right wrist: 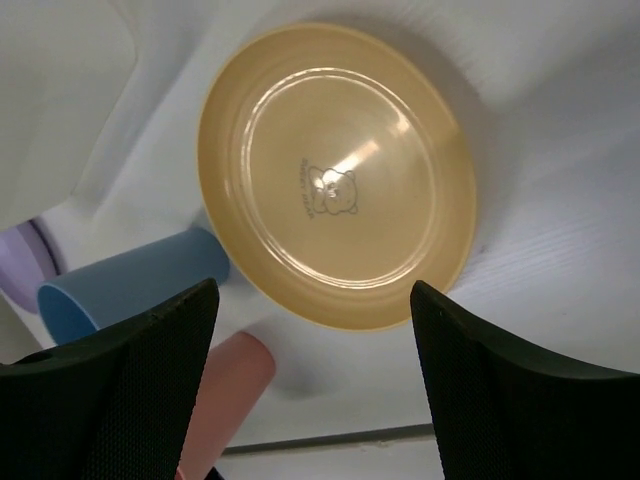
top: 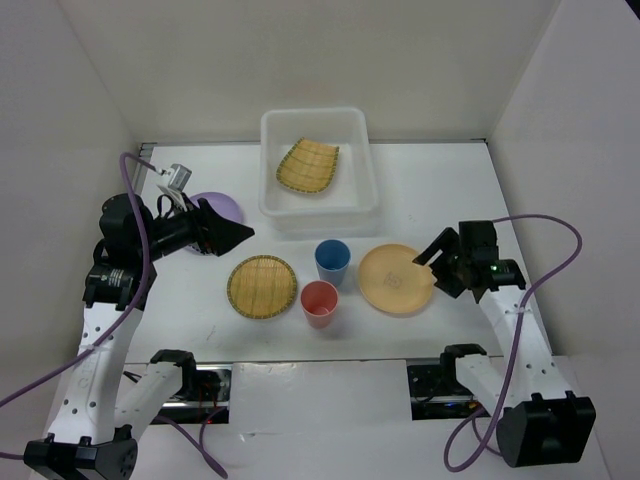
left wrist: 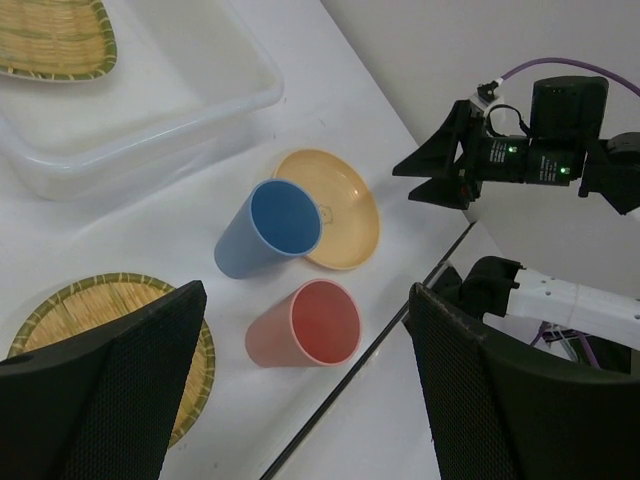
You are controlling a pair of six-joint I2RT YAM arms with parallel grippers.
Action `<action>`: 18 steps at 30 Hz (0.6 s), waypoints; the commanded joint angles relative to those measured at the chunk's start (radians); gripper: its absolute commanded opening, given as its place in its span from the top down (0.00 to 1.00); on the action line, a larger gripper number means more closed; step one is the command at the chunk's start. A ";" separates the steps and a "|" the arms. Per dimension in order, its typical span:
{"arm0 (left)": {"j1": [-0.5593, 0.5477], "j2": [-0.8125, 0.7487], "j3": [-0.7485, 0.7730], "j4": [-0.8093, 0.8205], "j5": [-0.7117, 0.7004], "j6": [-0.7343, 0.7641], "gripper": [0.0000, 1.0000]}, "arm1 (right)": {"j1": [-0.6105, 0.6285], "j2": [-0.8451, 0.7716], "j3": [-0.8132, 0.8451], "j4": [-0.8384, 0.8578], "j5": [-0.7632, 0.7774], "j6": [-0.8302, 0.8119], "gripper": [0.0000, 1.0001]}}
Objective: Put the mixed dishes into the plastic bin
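Overhead looking down, wrist views close, sharing orange plate [right wrist: 335,175]

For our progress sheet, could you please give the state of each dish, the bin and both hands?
Translucent white plastic bin: holds one plate.
Woven straw-coloured plate inside it: placed.
Second woven plate: flat on table.
Pale orange plate: flat on table.
Lavender plate: on table, partly hidden.
Blue cup: upright.
Red cup: upright.
Left hand: open, empty.
Right hand: open, empty.
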State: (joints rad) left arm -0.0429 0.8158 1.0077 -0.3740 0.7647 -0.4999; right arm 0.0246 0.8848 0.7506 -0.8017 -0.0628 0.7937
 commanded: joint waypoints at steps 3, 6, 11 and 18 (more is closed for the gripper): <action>-0.003 0.005 -0.017 0.075 0.053 -0.005 0.11 | 0.098 -0.050 -0.052 0.133 0.052 0.194 0.19; -0.003 0.005 -0.017 0.075 0.053 -0.005 0.11 | 0.178 -0.050 -0.066 0.110 0.101 0.249 0.19; -0.003 0.005 -0.008 0.064 0.053 -0.005 0.11 | 0.258 -0.073 -0.129 0.082 0.089 0.343 0.19; -0.003 0.005 0.002 0.064 0.062 -0.014 0.11 | 0.270 -0.162 -0.236 0.073 0.078 0.395 0.21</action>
State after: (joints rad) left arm -0.0429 0.8234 0.9947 -0.3462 0.7937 -0.5041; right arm 0.2840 0.7597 0.5423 -0.7334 0.0006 1.1385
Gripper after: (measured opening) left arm 0.887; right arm 0.796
